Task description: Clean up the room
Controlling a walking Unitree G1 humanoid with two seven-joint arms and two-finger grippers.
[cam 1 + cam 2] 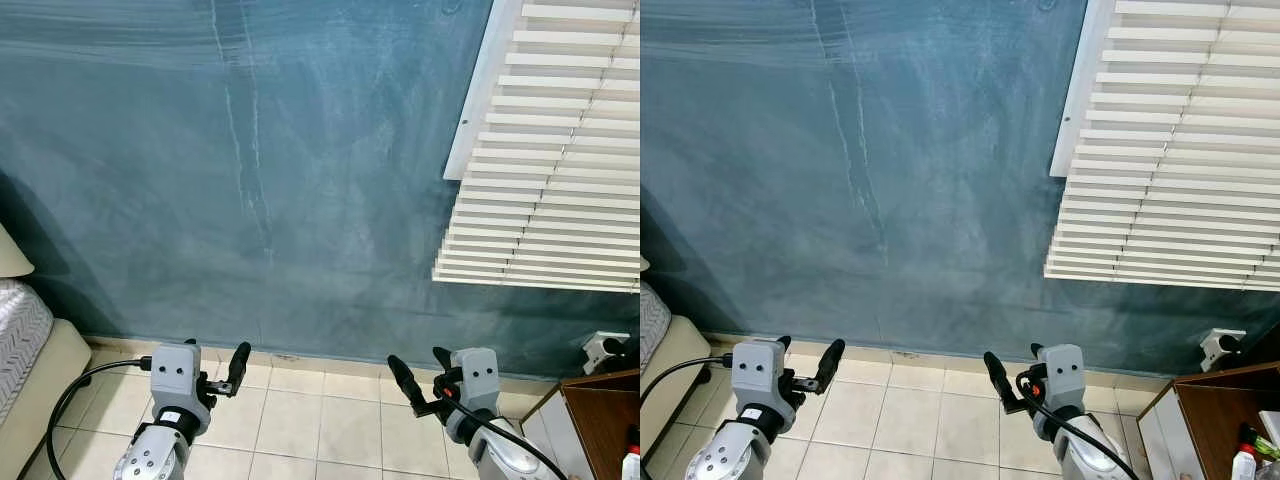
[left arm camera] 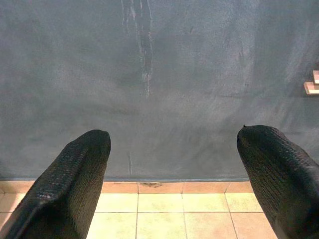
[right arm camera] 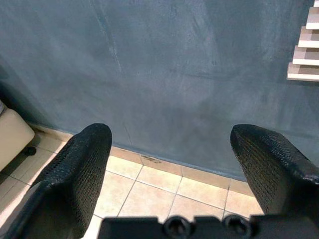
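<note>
Two grippers raised low before a blue-grey wall [image 1: 300, 180], streaked with pale vertical marks, above a tan skirting strip and a floor [image 1: 300, 425] of cream tiles. Left gripper [image 1: 214, 364] held out over the tiles toward the wall, fingers spread wide apart with nothing between them, as seen from its wrist camera [image 2: 174, 184]. Right gripper [image 1: 425, 372] level with it and well apart, likewise spread and empty [image 3: 169, 174]. White slatted blind [image 1: 555, 150] hanging high on the right, tilted in the frame, its top and far side cut off. Below it a small white fitting [image 1: 603, 350] on the wall, too small to identify. Corner of a brown wooden table [image 1: 1220, 415] at lower right, mostly cut off, carrying a white bottle with a red cap [image 1: 1244, 462] and something green beside it at the picture's edge, hard to make out. On the far left a beige bed edge [image 1: 45, 395] with a patterned grey cover [image 1: 18, 340], only partly in frame. Black cable [image 1: 75, 390] looping from the left arm down toward the floor. Dark shadow on the wall behind the bed.
</note>
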